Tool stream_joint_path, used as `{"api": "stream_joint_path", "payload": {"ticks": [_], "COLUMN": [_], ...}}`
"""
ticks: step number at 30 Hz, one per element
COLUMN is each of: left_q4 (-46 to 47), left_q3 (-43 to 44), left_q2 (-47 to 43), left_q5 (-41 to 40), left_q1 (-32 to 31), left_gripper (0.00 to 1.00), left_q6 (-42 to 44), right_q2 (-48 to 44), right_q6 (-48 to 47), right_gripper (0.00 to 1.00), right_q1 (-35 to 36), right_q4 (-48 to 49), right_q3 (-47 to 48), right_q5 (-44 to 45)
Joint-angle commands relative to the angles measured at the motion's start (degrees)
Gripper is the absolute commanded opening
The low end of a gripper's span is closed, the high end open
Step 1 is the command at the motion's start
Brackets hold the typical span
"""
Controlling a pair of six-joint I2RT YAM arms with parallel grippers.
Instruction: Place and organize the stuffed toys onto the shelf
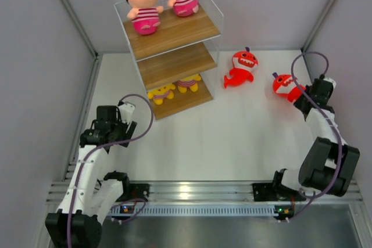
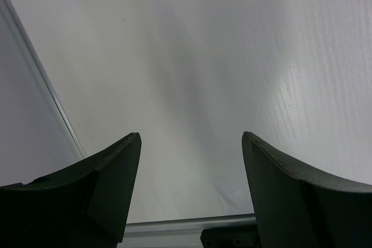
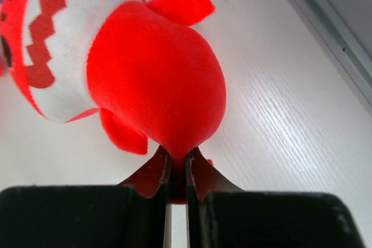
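Pinching the right shark [image 3: 157, 85] with my right gripper [image 3: 176, 164], left gripper [image 2: 190, 137] spread; four dolls [image 1: 145, 15] on the shelf [image 1: 180, 30], both sharks not yet there.

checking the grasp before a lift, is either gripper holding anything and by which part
The right gripper pinches the red shark by its narrow tail end. The left gripper is open and empty.
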Motion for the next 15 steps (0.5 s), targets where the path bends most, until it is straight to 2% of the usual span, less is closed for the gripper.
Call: {"api": "stream_joint_path", "payload": {"ticks": [1,2,5,7,10,11,15], "left_q4": [2.2,2.3,2.2,2.2,2.1,2.0,1.4], "left_q3": [1.6,1.6,1.9,1.8,1.5,1.4,1.2], "left_q2": [-0.9,-0.9,-1.3,-2.1,-3.6,-4.0,-6.4], "left_q5": [1.5,1.5,1.7,2.1,2.3,2.1,1.9], "left_q1": [0.3,0.3,0.3,0.3,0.3,0.3,0.3], "left_gripper": [0.76,0.76,0.76,0.76,0.76,0.77,0.77], "left_q6": [-0.6,-0.6,-0.7,-0.7,-0.6,-0.6,-0.5], "right_q2": [-11.4,-16.1,-23.8,-26.5,-30.4,-32.0,-33.8], "right_q6": [-0.6,-0.6,0.4,0.5,-0.4,-0.6,-0.4], "right_gripper": [0.0,0.0,0.0,0.0,0.0,0.0,0.0], "right_q1": [5.2,8.8,14.4,16.6,22.7,26.7,34.2], "right_q4": [-1.4,-2.9,-5.6,-10.2,-16.7,-18.2,-26.5], "right_q3": [0.3,-0.1,-0.3,1.2,4.0,4.8,10.6], "right_q5": [4.3,7.4,8.7,9.2,12.8,13.9,14.8]}}
